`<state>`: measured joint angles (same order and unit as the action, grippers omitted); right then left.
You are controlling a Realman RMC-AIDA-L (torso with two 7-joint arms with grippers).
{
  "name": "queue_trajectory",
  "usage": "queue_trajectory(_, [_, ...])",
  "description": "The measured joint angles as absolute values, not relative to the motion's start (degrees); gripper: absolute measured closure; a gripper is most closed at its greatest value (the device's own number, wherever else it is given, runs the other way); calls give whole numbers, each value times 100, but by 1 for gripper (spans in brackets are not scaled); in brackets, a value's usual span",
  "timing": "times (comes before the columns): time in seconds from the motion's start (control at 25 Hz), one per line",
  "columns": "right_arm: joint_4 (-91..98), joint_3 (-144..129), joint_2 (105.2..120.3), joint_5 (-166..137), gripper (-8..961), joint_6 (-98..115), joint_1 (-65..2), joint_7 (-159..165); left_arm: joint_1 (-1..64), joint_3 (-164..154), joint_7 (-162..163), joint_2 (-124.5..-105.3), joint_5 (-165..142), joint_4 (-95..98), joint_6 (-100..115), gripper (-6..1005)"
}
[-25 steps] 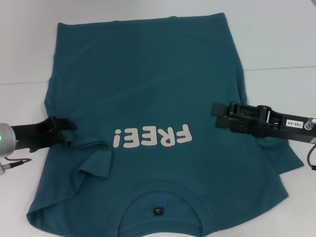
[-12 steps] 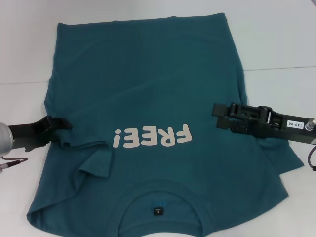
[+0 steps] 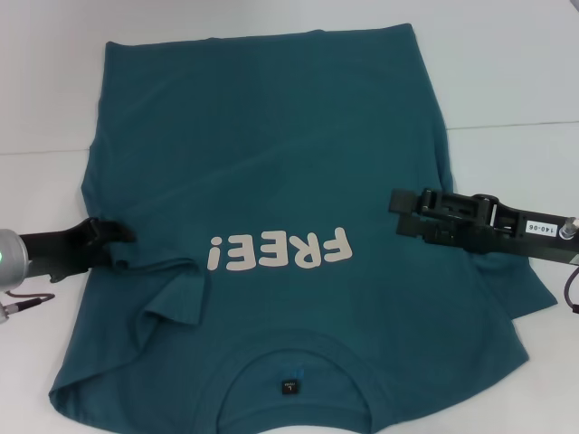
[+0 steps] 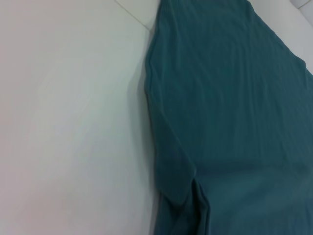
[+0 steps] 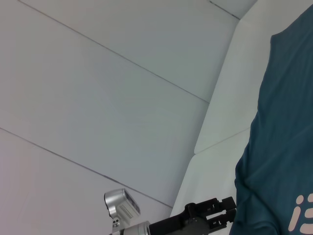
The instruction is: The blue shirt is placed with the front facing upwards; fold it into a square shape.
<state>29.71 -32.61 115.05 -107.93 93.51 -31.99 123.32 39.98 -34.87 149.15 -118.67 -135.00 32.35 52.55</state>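
Observation:
The blue shirt (image 3: 271,172) lies flat on the white table, front up, with cream "FREE!" letters (image 3: 279,250) and the collar label (image 3: 289,387) nearest me. Its left sleeve is folded inward into a rumpled flap (image 3: 176,294). My left gripper (image 3: 116,237) is at the shirt's left edge, open and holding nothing; it also shows in the right wrist view (image 5: 221,211). My right gripper (image 3: 404,213) hovers over the shirt's right side, level with the letters. The left wrist view shows the shirt's side edge (image 4: 161,147) on the table.
The white table (image 3: 507,72) surrounds the shirt, with a seam line (image 3: 516,124) at the right. The right sleeve (image 3: 534,294) sticks out under the right arm. A cable (image 3: 27,303) hangs by the left arm.
My left gripper has drawn back a little to the left and slightly toward me, to the shirt's edge. The shirt and the right arm have not moved.

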Motion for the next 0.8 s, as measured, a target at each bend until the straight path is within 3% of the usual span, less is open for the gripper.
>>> queue_trajectory(0.48, [2971,-3261,11505,-10792,10,9371,-3208,12331,4118,-3575,14364,-11941,-12492,3193,5988,454])
queue_trajectory(0.8, [2973,-3261,11505,-10734,10,9371,-3191,12319,3979,-3533,13948,-11831,-11878,3171,6390,455])
